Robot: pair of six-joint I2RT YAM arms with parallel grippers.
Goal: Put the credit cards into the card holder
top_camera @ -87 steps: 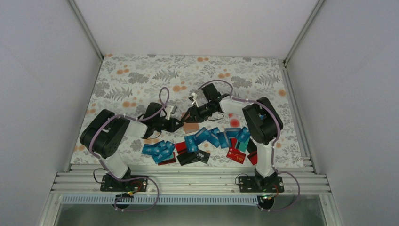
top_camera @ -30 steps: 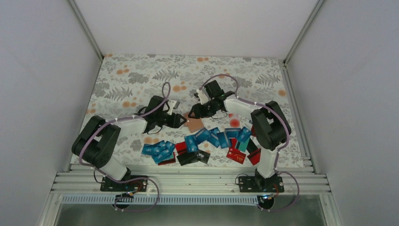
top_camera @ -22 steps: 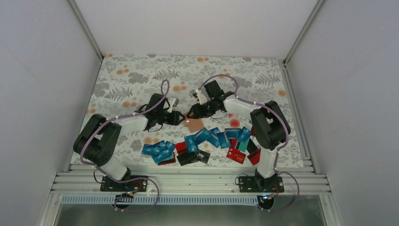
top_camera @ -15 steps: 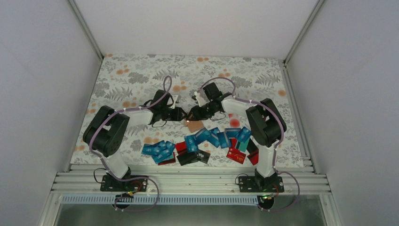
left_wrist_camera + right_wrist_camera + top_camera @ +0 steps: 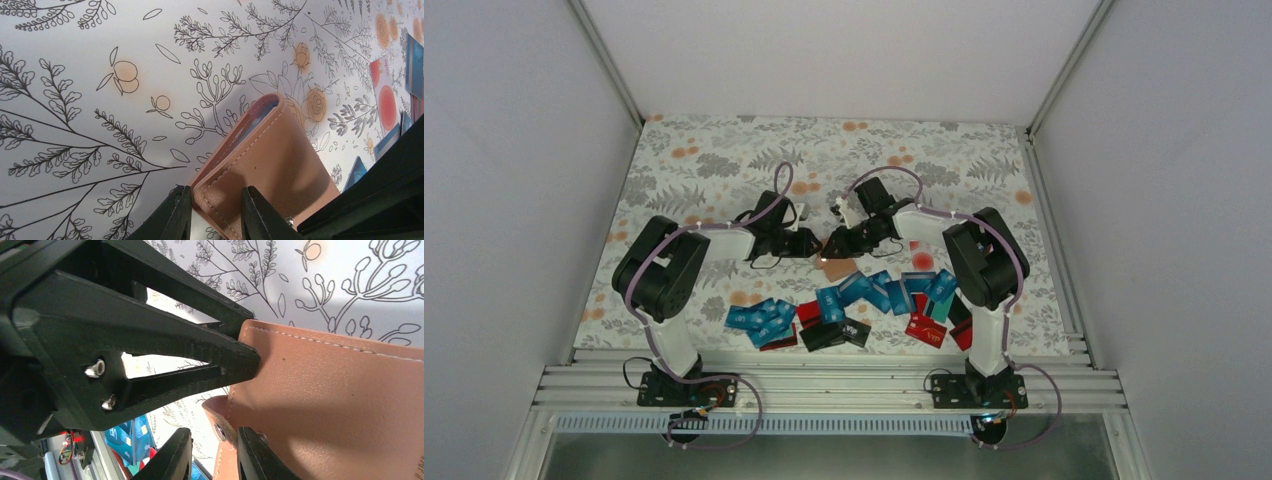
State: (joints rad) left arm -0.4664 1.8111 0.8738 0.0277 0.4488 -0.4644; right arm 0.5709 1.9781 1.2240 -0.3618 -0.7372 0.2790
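**Both grippers at the card holder, cards waiting on the table**

I have the card holder (image 5: 836, 266) pinched in the left gripper, out over the middle of the table (image 5: 724, 160), just beyond the scattered cards (image 5: 864, 293). The left gripper (image 5: 215, 200) is clamped on a stitched flap at one corner. The right gripper (image 5: 215, 437) is still part open around the neighbouring edge, right beside the snap stud (image 5: 219, 431). Neither has a card in it.

From the left wrist view the holder tilts, its held end raised off the table. I cannot tell whether its far end touches down. A blue strip (image 5: 261, 111) shows in the slot. It may be a card already seated, but I cannot be sure.

I judge the holder to be light and soft: thin leather-like layers that bend and gape rather than stay flat, so it will sag if only one side is gripped. The stitched rim is the firmest place to hold, and a hold on opposite layers should pull the mouth open.

The cards look stiff, thin and slick, and they overlap. I would take one by a free edge, not flat from above.
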